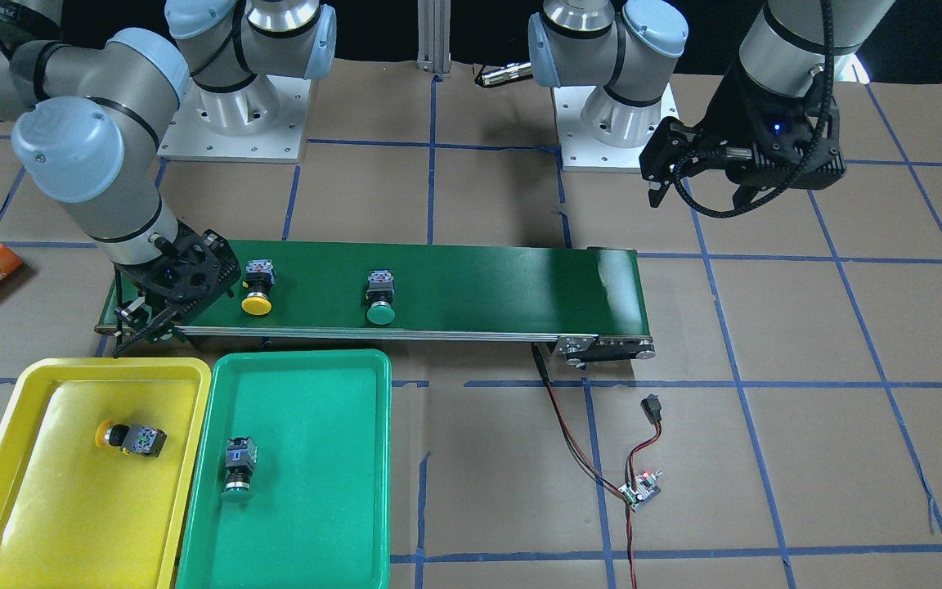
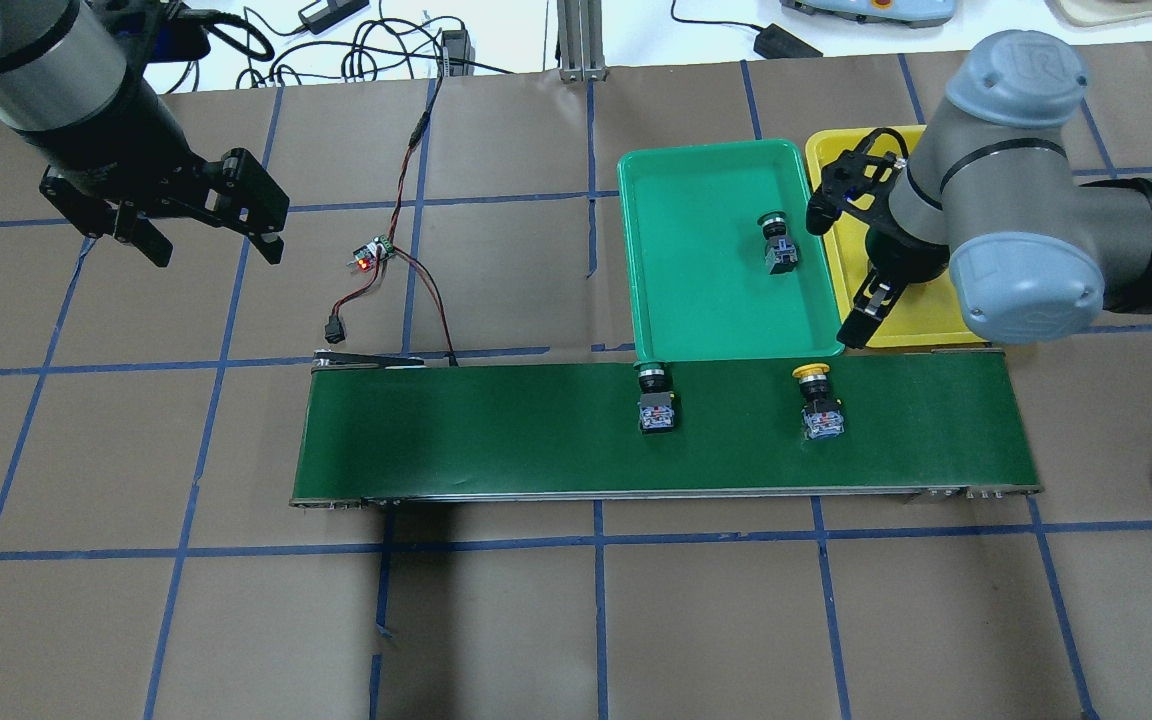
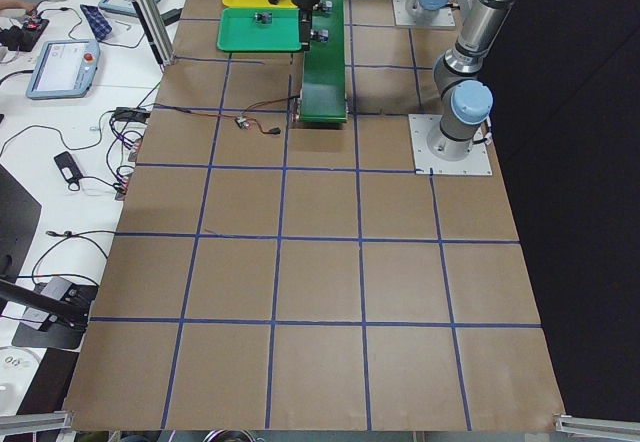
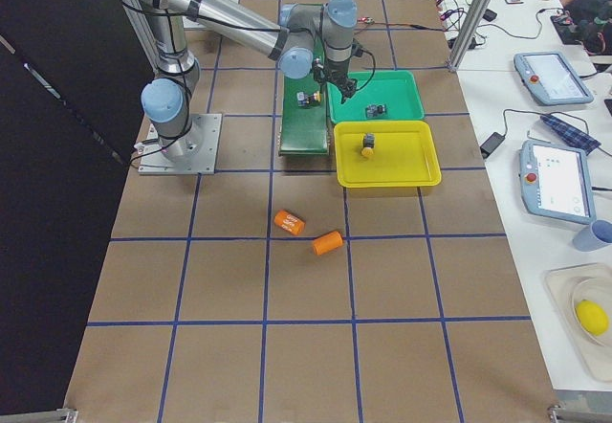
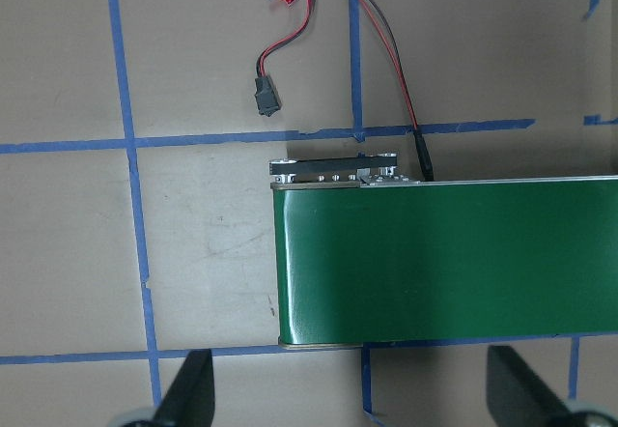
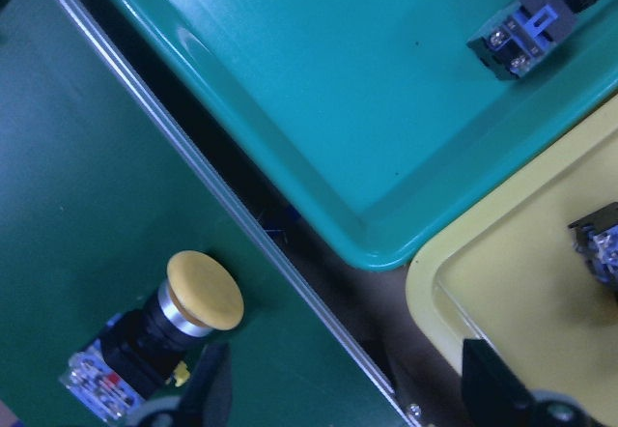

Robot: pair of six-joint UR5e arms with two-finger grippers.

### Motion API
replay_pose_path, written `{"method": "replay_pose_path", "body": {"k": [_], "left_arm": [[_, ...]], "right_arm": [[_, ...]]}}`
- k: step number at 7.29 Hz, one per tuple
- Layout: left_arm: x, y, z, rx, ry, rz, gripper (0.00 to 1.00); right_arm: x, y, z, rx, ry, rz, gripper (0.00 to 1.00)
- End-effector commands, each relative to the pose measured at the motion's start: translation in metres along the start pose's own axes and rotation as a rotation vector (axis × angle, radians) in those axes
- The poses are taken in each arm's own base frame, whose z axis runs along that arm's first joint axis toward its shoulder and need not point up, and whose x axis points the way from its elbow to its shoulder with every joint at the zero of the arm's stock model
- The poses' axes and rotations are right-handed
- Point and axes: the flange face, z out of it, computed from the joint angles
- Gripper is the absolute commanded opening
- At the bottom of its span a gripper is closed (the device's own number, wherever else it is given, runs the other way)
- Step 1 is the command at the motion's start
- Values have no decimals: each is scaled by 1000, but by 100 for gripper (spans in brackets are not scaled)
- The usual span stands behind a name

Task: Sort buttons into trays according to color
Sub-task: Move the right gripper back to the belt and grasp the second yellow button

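- My right tool (image 2: 836,275) hangs spread and empty over the seam between the belt (image 2: 486,440) and the trays. That puts it close to the loose yellow button (image 2: 818,400) on the belt, which I judge is my next pick.
- The yellow tray (image 1: 111,364) holds a sorted yellow button (image 1: 132,438), and the green tray (image 1: 307,356) holds a sorted green button (image 1: 238,466).
- A loose green button (image 2: 656,400) waits mid-belt.
- My left tool (image 2: 214,250), spread and empty, is parked above the table near the belt's far end, out of the way.

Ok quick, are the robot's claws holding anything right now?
Left claw: open, holding nothing.
Right claw: open, holding nothing.
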Motion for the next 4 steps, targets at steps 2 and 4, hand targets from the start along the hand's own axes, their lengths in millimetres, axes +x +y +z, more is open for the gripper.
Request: {"method": "replay_pose_path", "body": {"k": [2, 4], "left_arm": [[0, 0, 0, -1, 0, 0, 100], [0, 0, -1, 2, 0, 0, 100]], "right_arm": [[-9, 2, 3, 0, 5, 259, 100], [-11, 6, -2, 2, 10, 378, 100]]}}
